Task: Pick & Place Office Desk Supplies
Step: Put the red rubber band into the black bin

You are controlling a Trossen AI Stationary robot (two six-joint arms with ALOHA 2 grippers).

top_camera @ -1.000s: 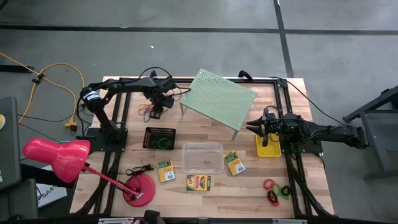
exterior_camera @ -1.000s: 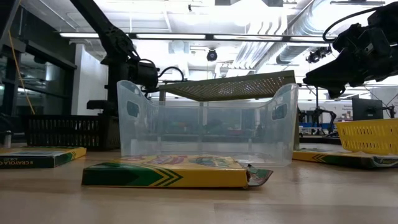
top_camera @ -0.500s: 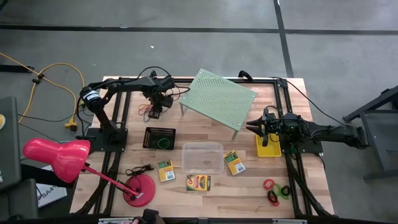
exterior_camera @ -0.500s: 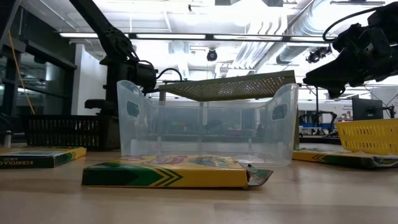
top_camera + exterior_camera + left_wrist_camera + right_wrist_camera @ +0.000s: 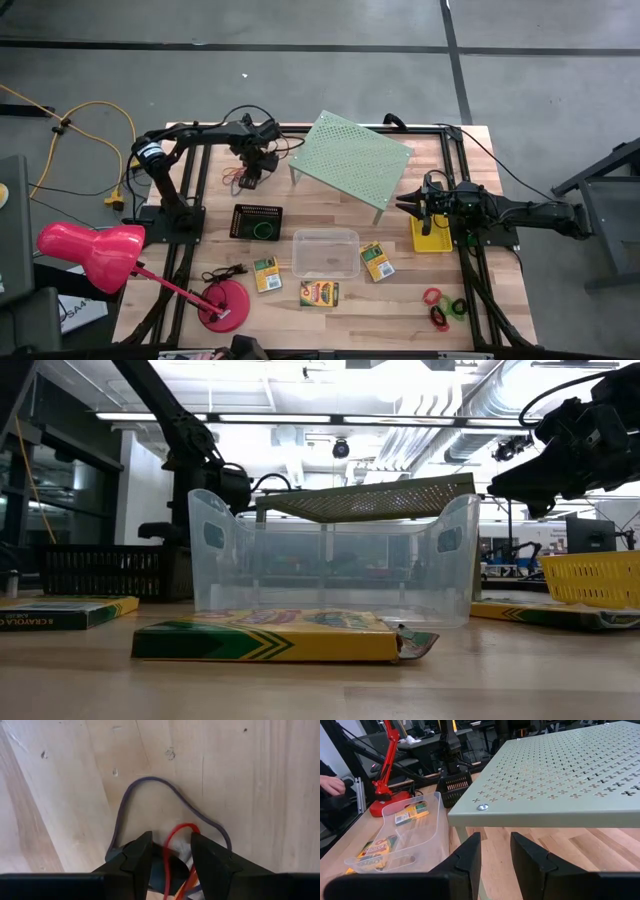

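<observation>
The left gripper (image 5: 170, 857) is lowered over a cluster of rubber bands (image 5: 240, 178) on the far left of the wooden table (image 5: 390, 300); its jaws stand apart, with a red band (image 5: 175, 847) between the fingertips and a purple band (image 5: 150, 800) looped around them. The right gripper (image 5: 405, 207) hovers beside the yellow basket (image 5: 432, 240), jaws slightly apart and empty. The black mesh tray (image 5: 257, 221) holds a green ring. The clear tub (image 5: 325, 253) sits between crayon boxes (image 5: 320, 294). Coloured rings (image 5: 442, 308) lie at the near right.
</observation>
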